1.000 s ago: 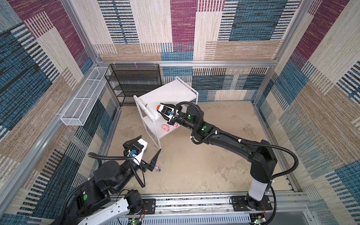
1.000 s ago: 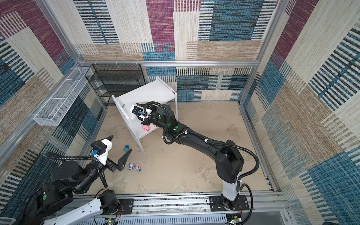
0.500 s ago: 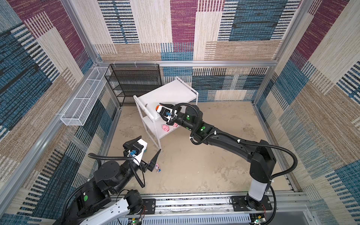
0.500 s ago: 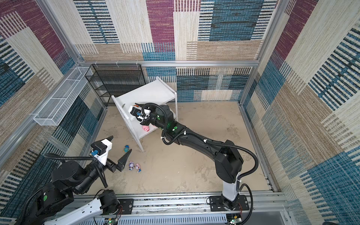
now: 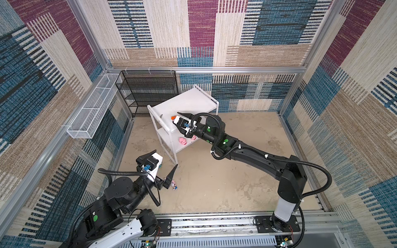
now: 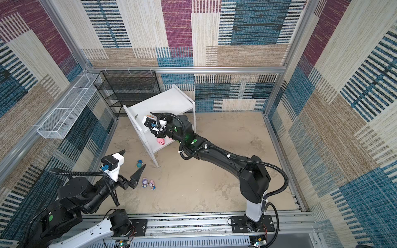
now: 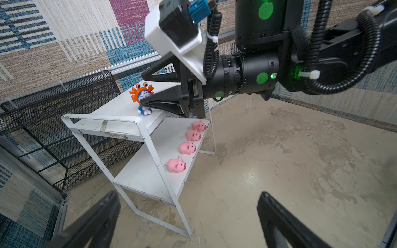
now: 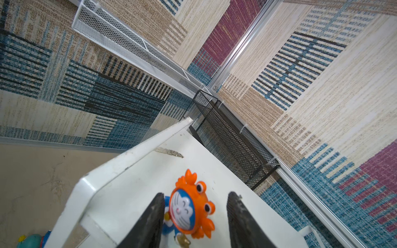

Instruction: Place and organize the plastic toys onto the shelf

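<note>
The shelf (image 5: 189, 101) is seen just above the centre of both top views, set at an angle on the floor (image 5: 247, 171). On its top board, toward the left edge, the orange-hooded figurine (image 7: 142, 96) is stood upright (the hood is a crab, with eyes and claws). The right gripper (image 8: 196, 193) is extended over that board from the right of the frame and is placed around the figurine with its jaws partly parted. In the right wrist view one finger (image 8: 150, 219) is seen close against the blue body, while bare white board is visible between the hood and the opposite finger (image 8: 242, 221). Whether the nearer finger touches cannot be told; the figurine is borne by the board, not lifted.

On the lower board four pink pigs (image 7: 187, 147) are lined in a row along the edge nearer the right of the left wrist view, all upright and apart from one another.

Three more figurines are found on the floor at the lower left of a top view. The blue-hooded figurine (image 6: 139, 164) is near the shelf's front leg. The purple-hooded figurine (image 6: 145, 183) and pink-hooded figurine (image 6: 152, 184) are just beside each other below it. The left gripper (image 6: 133, 158) is held over this patch, its jaws spread fully wide and nothing between them.

The black mesh rack (image 5: 148, 90) is stood behind the shelf at upper left, and the white wire basket (image 5: 92, 111) is fixed along the left wall.
</note>
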`<state>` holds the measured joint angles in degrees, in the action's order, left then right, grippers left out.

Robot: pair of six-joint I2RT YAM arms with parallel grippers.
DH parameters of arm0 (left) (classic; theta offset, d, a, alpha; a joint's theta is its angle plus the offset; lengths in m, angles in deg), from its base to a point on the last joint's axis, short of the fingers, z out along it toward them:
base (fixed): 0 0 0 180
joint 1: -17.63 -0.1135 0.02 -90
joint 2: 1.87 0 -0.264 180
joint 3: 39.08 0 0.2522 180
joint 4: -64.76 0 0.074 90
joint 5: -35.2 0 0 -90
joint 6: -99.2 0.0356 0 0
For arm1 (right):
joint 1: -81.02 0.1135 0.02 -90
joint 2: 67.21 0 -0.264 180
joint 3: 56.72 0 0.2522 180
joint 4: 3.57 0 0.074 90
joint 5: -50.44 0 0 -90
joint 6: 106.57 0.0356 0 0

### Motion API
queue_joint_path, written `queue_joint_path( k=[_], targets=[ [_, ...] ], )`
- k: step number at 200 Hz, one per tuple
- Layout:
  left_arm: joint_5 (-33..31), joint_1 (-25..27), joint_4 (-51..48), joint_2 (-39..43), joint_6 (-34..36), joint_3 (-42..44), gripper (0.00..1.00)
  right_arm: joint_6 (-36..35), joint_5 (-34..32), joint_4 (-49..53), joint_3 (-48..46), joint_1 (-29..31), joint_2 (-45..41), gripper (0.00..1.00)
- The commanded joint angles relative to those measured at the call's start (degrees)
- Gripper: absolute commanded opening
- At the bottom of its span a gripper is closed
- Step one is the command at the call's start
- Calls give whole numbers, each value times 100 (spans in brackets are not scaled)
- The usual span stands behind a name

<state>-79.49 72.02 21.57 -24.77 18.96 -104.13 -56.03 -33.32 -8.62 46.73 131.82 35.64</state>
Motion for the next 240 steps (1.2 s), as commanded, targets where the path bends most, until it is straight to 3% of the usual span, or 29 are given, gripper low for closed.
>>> queue_joint_path(
  k=[1,46,79,139,240],
  targets=[
    [21,-7,40,-17,-184,-29,99,-36,30,-23,-31,8,-101,50],
    [-89,-5,-80,-170,-316,-102,99,76,8,65,-193,-9,-407,56],
    [-105,-6,-26,-168,-343,-32,99,334,6,867,499,-93,-176,57],
    [-115,-14,7,-180,-308,4,99,436,-192,1451,1078,-197,193,58],
    [-106,-32,23,-133,-290,49,99,489,-202,1540,1151,-283,239,58]
  ],
)
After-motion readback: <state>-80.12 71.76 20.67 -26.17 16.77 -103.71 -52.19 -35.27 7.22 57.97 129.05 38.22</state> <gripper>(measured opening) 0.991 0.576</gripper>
